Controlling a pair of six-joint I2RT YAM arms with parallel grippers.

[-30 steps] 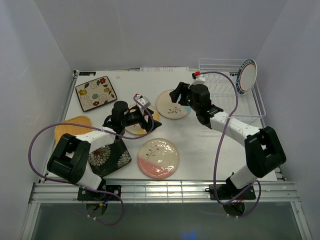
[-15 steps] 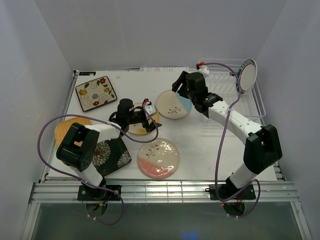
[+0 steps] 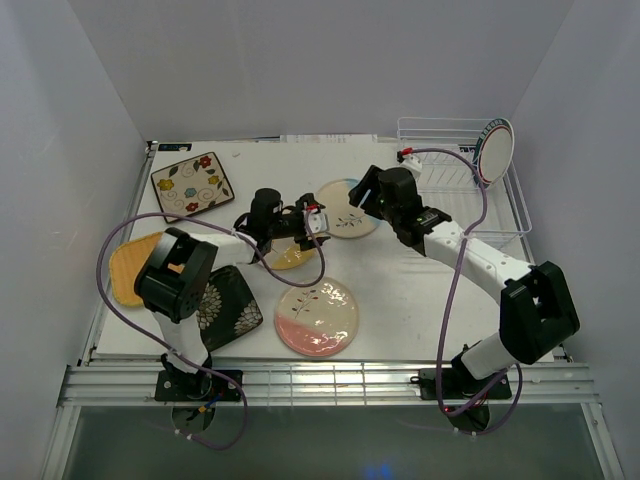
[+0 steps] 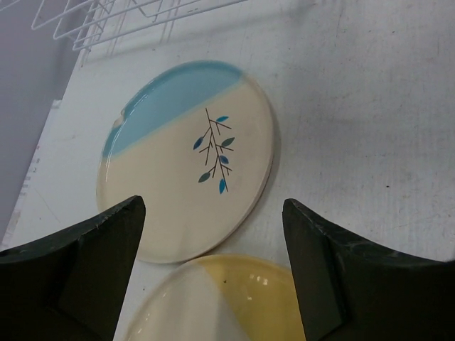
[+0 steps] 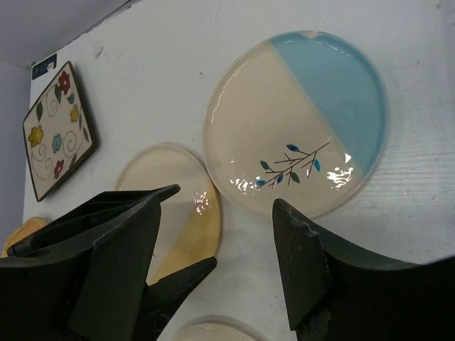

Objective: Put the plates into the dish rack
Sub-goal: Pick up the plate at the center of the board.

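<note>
Left gripper [image 4: 213, 213] noted open, empty, over yellow-half plate [image 4: 227, 298]; right gripper [image 5: 224, 202] noted open, empty, over blue-half plate [image 5: 298, 121].

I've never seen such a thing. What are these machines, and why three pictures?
Two robot arms, the left arm and the right arm, are bolted at the table's near edge; each ends in two black jaws. The wide picture is from a fixed camera above; the close ones are from a camera on each wrist. On the table lie six plates: blue-half plate, yellow-half plate, pink-half plate, flowered square plate, black floral plate, orange-yellow plate. A teal-rimmed plate stands in the dish rack. Both pairs of jaws are open, holding nothing.
</note>
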